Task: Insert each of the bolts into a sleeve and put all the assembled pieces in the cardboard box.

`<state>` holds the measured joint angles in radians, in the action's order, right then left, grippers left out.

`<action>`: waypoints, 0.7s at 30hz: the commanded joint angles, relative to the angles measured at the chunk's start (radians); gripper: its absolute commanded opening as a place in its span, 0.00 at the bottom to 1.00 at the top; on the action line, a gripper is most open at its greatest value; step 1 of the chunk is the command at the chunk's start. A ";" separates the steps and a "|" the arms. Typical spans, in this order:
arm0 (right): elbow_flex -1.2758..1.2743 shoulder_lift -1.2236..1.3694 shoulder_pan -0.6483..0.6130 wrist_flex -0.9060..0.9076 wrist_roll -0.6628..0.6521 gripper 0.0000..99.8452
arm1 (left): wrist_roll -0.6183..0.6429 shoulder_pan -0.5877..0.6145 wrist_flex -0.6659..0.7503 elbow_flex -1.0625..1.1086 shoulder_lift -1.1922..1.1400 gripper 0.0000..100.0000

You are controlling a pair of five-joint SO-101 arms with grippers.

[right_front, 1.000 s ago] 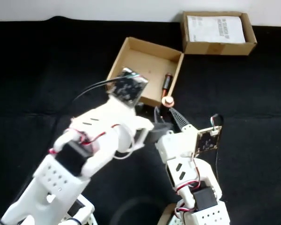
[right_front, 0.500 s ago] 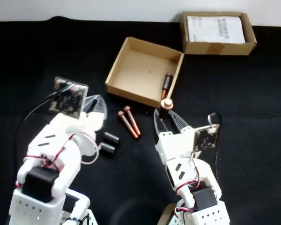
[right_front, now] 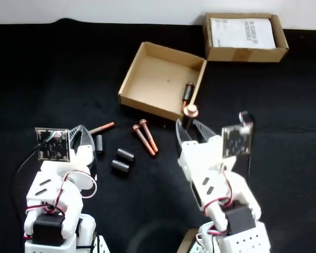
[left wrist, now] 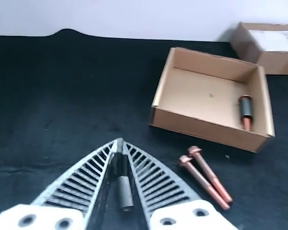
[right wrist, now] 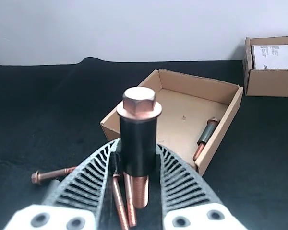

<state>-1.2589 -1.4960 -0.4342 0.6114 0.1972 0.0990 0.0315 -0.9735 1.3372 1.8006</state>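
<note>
— The right gripper (right wrist: 138,155) is pinching a dark sleeve (right wrist: 137,143) upright between its ribbed fingers, which are parted just enough to hug it. A copper bolt (right wrist: 139,103) is sitting down through that sleeve, head on top and threaded end poking out below.
— Where is the cardboard box (right_front: 127,84) lying from there?
— Straight ahead of those fingertips. The held piece is hovering right at the box's near corner, and one assembled piece (right_front: 188,90) is already lying inside, against the side wall nearest that gripper.
— And the other arm?
— The left gripper (left wrist: 119,142) is pointing out over the black cloth (right_front: 42,79), well apart from the right one, with its fingertips meeting at the point. A lone sleeve (left wrist: 124,191) is showing in the slot behind those tips, but I can't tell whether the fingers are touching it.
— Anything lying between the two?
— A pair of bolts (right_front: 149,138) is lying side by side nearer the right gripper, heads toward the box. Two loose sleeves (right_front: 125,155) are lying closer to the left gripper, and a single bolt (right_front: 102,127) is resting just past its tips.
— Further out?
— A smaller box (right_front: 242,54) is sitting beyond the right gripper, past the cardboard box, and it is holding a printed sheet (right_front: 242,31)
</note>
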 commanded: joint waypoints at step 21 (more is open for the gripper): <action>1.167 1.346 0.015 -0.002 0.009 0.01 | 0.002 0.041 0.265 0.358 0.004 0.01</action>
<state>-0.2616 -0.2593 -0.4342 0.6114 0.1972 0.1005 0.0637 -0.7219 1.6763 1.8006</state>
